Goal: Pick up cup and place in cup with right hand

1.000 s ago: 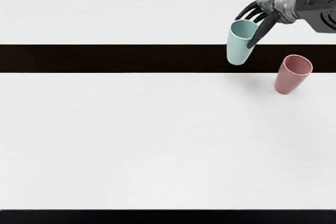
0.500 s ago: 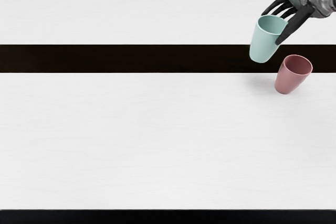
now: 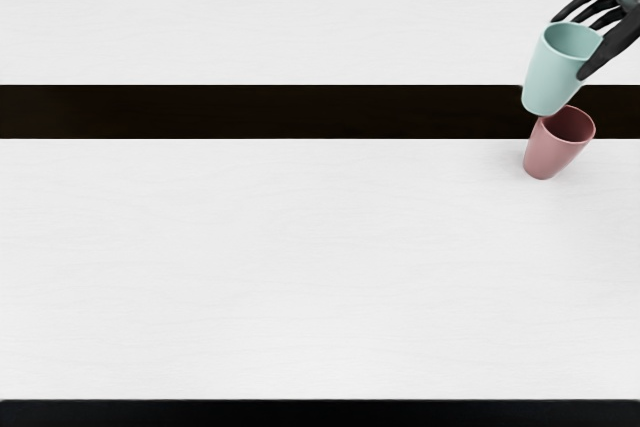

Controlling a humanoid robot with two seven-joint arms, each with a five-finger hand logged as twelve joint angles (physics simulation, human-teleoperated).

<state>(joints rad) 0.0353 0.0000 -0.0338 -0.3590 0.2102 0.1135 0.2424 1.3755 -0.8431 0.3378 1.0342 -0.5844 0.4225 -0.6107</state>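
You are bringing the pale green cup (image 3: 550, 72) in toward the pink cup (image 3: 548, 152), and the gap that was showing between them half a second ago is now closing in the head view. Your right hand (image 3: 626, 29) is pinching the green cup near its rim, the thumb (image 3: 600, 55) pressing on the side toward the picture's right and the other fingers reaching behind the far edge. The cup is hanging above the table (image 3: 300, 267) with its mouth facing up, its base just overlapping the back rim of the pink cup in this view; you are not getting enough from this 1 angle to tell whether the 2 are touching. The pink cup is standing where it was, upright and open, so your target is holding its position. That shift is putting you past the pick-up and into lining up, though the green cup is probably sitting a little too far back and left to drop in yet. You are likely needing to ease it across until its base is centring over the pink mouth, then lower it. If you are descending too early, you are risking catching the back rim and tipping the pink cup.
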